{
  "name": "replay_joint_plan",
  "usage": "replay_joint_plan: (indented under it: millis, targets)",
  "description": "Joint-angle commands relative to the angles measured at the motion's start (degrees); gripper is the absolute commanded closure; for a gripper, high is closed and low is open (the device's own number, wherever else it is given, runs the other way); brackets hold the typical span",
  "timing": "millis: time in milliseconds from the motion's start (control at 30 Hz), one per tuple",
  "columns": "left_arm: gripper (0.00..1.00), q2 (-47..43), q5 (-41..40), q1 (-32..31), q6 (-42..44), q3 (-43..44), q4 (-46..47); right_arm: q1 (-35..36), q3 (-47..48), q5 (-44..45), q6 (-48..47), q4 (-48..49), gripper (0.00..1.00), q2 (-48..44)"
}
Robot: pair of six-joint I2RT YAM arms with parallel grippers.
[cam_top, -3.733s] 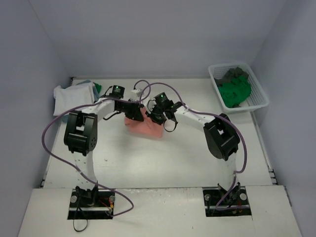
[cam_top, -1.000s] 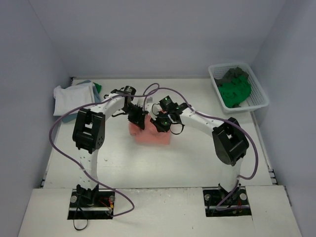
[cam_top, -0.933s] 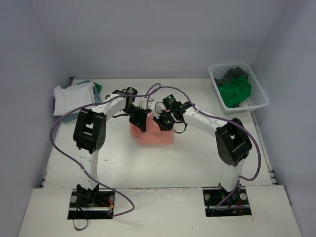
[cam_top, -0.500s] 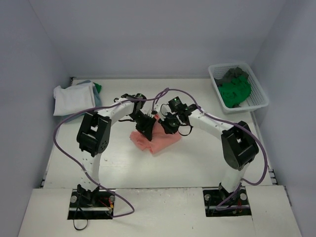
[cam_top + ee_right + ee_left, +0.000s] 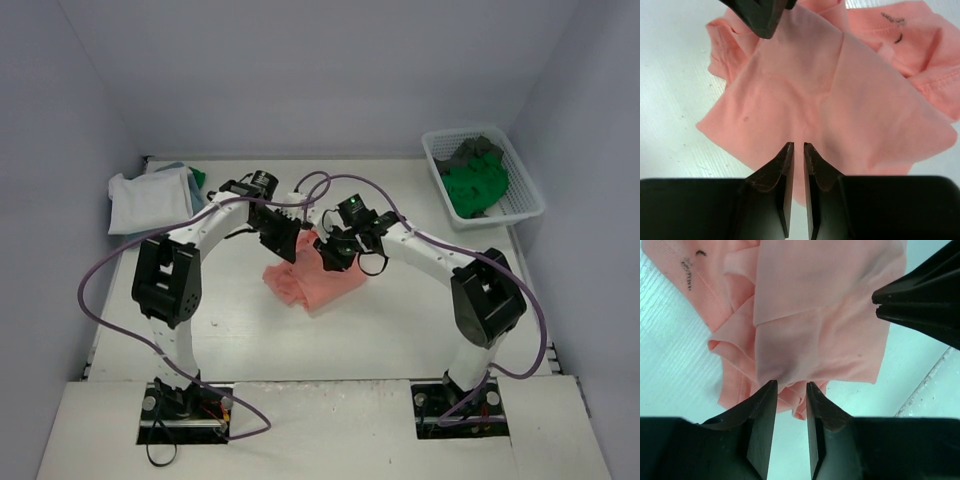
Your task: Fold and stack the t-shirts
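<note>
This was a robotics lab, set up as an enclosed test cell. Plain, pale walls [image 5: 300, 70] boxed in a white counter [image 5: 400, 330] on three sides. Two white-and-black robot arms, the left arm [image 5: 165, 285] and the right arm [image 5: 485, 300], stood bolted side by side at the counter's near edge. Each base sat in a cut-out of a pale board [image 5: 320, 430], with screws and wiring exposed. Loose purple cables [image 5: 95, 270] looped from the bases up toward the wrists. Among this hardware lay household things: a salmon-pink t-shirt [image 5: 320, 285] on the counter and a white mesh basket [image 5: 528, 178] of clothes at the far right corner.
</note>
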Motion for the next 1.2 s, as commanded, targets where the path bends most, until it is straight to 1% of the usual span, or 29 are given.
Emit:
replay_joint_plan:
  millis: [0, 67, 233, 267, 300, 333, 533, 667, 867, 1000, 1167]
  targets:
    - [0.74, -2.92, 3.65, 1.38, -0.36, 1.15, -0.78, 2.00, 2.74, -2.83, 0.34, 1.61, 0.89, 0.01]
    - [0.70, -4.76, 6.29, 2.34, -0.80, -2.01, -0.09, 3.40, 2.74, -3.35, -0.01, 1.78, 0.91, 0.98]
    - [0.69, -7.49, 11.38, 5.59, -2.64, -8.51, 2.55, 5.86, 2.47, -3.35, 0.08, 4.59, 0.99, 4.84]
    - [0.69, -8.63, 14.96, 7.60, -4.48, -9.65, 4.21, 6.22, 3.00, -3.18, 0.08, 4.60, 1.00, 5.81]
    - [0.69, -9.33, 16.65, 8.58, -5.54, -10.80, 5.09, 6.66, 3.26, -3.09, 0.17, 4.68, 1.00, 7.73]
    - [0.68, -10.73, 19.19, 10.16, -7.38, -13.68, 7.45, 6.92, 3.44, -3.26, 0.08, 4.60, 1.00, 8.53]
    - [0.65, -14.96, 20.88, 12.45, -9.06, -19.50, 9.23, 7.80, 3.79, -1.60, 1.13, 6.44, 1.00, 12.49]
    - [0.65, -14.35, 23.34, 13.95, -9.77, -20.74, 9.06, 7.28, 5.28, 0.68, 1.92, 7.58, 1.00, 14.07]
    - [0.65, -11.98, 23.53, 14.21, -11.52, -22.14, 11.07, 5.17, 9.59, 3.14, 3.94, 8.73, 1.00, 16.62]
    - [0.65, -9.61, 20.98, 14.21, -14.16, -23.20, 13.63, 3.85, 11.43, 4.91, 5.00, 9.17, 1.00, 16.98]
    - [0.65, -4.95, 17.91, 14.21, -17.50, -23.03, 16.79, 1.48, 11.53, 4.12, 5.61, 9.34, 1.00, 15.58]
